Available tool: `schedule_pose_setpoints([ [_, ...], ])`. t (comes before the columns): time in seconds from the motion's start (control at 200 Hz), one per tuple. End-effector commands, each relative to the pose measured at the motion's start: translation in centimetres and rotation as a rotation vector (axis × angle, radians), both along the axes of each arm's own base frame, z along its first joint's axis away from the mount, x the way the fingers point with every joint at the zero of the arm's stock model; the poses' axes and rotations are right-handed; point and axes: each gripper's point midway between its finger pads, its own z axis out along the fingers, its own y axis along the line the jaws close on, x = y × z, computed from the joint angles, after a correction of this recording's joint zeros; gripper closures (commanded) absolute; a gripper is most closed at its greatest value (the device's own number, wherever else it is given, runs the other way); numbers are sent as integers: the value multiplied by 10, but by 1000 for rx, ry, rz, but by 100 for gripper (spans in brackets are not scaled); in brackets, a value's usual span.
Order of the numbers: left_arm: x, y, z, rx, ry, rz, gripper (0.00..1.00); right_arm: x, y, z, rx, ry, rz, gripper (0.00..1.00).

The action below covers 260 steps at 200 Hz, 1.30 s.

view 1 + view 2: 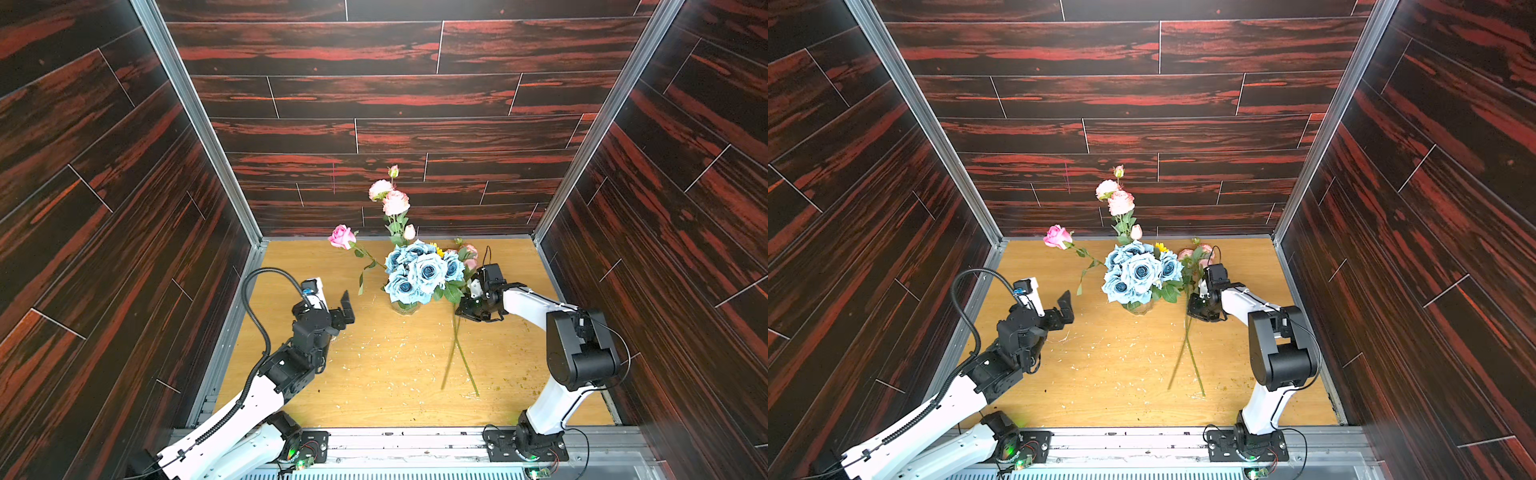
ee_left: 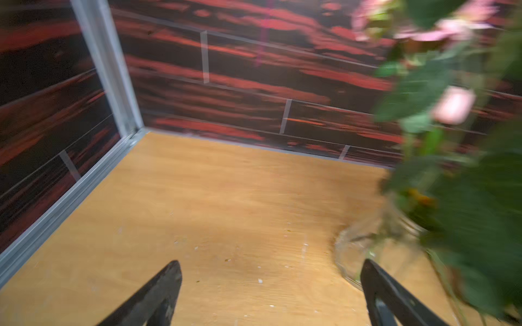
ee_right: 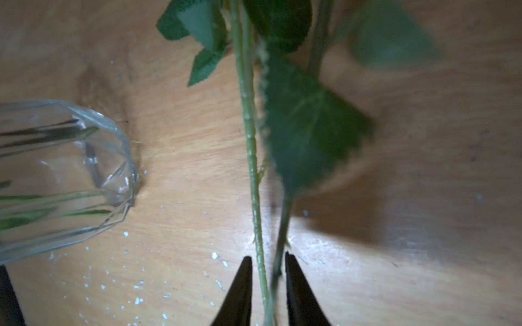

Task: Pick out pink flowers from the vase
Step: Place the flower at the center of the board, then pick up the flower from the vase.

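The clear glass vase (image 1: 404, 308) (image 1: 1138, 308) stands mid-table under a blue rose bunch (image 1: 422, 270). Pale pink flowers (image 1: 395, 201) rise from it, and a bright pink rose (image 1: 342, 237) leans out to the left. My right gripper (image 1: 459, 311) (image 3: 268, 256) is just right of the vase, jaws slightly open. Two green stems (image 3: 251, 141) run loosely between them. These stems (image 1: 465, 361) reach down onto the table, and their pink blooms (image 1: 469, 253) show above the gripper. My left gripper (image 1: 341, 313) (image 2: 271, 264) is wide open and empty, left of the vase (image 2: 356, 248).
A small yellow sunflower (image 1: 435, 246) peeks out behind the blue roses. Dark wood-pattern walls enclose the wooden table (image 1: 374, 374) on three sides. White flecks are scattered over the table front.
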Motion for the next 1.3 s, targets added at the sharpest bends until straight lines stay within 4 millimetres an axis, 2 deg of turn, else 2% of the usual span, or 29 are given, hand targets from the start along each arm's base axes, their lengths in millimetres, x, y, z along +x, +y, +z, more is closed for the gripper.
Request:
schedule_pose_setpoints([
  [0.0, 7, 9, -12, -74, 11, 52, 1, 3, -8, 11, -32, -30, -17, 66],
  [0.225, 31, 17, -30, -126, 36, 109, 0, 1, -22, 33, -103, -106, -58, 40],
  [0.406, 62, 27, -30, -198, 2, 118, 0, -1, -18, 51, -81, -169, -64, 26],
  [0.536, 99, 22, -19, -328, -99, -34, 0, 0, -11, 69, -32, -222, -59, 25],
  [0.706, 149, 0, -12, -389, -146, -286, 0, 2, 0, 94, 50, -289, -35, 24],
  [0.867, 178, -19, 8, -433, -263, -491, 0, 5, 8, 114, 96, -335, -11, 24],
  [0.882, 182, -21, 4, -438, -261, -508, 1, 5, 8, 116, 96, -339, -10, 24],
  [1.157, 211, -64, 26, -543, -350, -900, 6, 23, 12, 144, 83, -368, 16, 24],
  [1.298, 216, -83, 33, -548, -341, -1007, 6, 30, 27, 147, 140, -352, 62, 24],
])
